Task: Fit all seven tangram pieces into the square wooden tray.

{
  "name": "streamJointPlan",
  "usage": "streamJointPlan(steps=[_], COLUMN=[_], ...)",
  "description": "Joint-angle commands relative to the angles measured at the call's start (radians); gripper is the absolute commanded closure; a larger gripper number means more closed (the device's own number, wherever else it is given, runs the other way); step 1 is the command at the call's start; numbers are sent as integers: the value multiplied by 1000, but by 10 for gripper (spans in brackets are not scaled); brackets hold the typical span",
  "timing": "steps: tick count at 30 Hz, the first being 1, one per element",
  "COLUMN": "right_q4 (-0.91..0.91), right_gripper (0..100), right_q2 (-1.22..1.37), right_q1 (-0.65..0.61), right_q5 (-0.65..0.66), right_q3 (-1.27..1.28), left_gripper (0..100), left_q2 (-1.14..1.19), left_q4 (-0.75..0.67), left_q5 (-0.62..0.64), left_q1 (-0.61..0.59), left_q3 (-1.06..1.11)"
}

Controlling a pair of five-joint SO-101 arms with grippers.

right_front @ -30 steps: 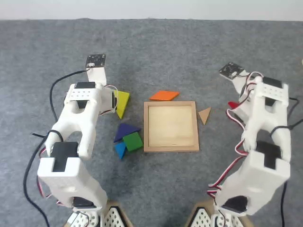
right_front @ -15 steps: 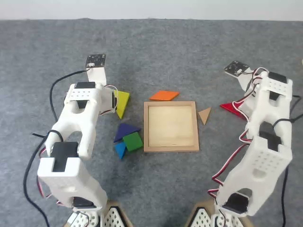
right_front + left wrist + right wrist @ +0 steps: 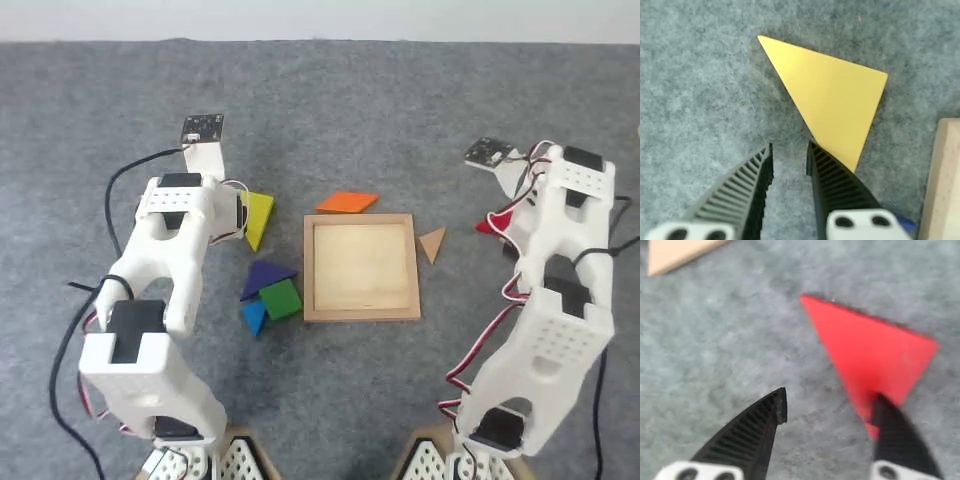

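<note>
The right gripper (image 3: 830, 395) has swung back over the red triangle (image 3: 875, 350), right of the square wooden tray (image 3: 360, 219), spread astride one corner: pickup seems next. The left gripper (image 3: 789, 147) stays narrowly parted.

Right gripper (image 3: 830, 394) is spread wide, with nothing clamped between the black ribbed fingers (image 3: 757, 435). Red triangle (image 3: 875, 347) lies flat on the grey felt mat (image 3: 715, 340). One fingertip sits over the triangle's narrow corner and covers its tip; can't tell if it's touching the piece or just above it. The other fingertip is over bare mat, clear of the triangle's long edge. The gap between the tips spans that corner plus a strip of mat. Tan triangle (image 3: 675, 250), partly cut off, lies flat on the mat beyond the red one, apart from it and farther from the gripper.
</note>
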Motion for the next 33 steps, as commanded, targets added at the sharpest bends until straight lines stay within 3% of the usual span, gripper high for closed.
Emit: streamJointPlan(steps=[1,6,12,19,28,30,33], right_q4=[24,12,-24,-185,-283,-303,-306], right_gripper=[659,662,660,659,666,705,846], right_q2=[-88,-148,-82,19,142,170,197], right_q1=[-12,-7,-10,7,13,16,13], right_q5=[14,40,256,374,387,388,388], right_q3=[-37,-37,-37,-34,-38,-38,-38], left_gripper=[889,889,889,889,889,889,889], left_q2=[-11,-8,-11,-9,-11,-11,-11], left_q4=[9,8,8,6,9,9,9], left_q5=[-17,-17,-17,-17,-17,-17,-17], left_q1=[6,6,5,2,6,6,6], left_q3=[-39,-39,-39,-41,-41,-41,-41])
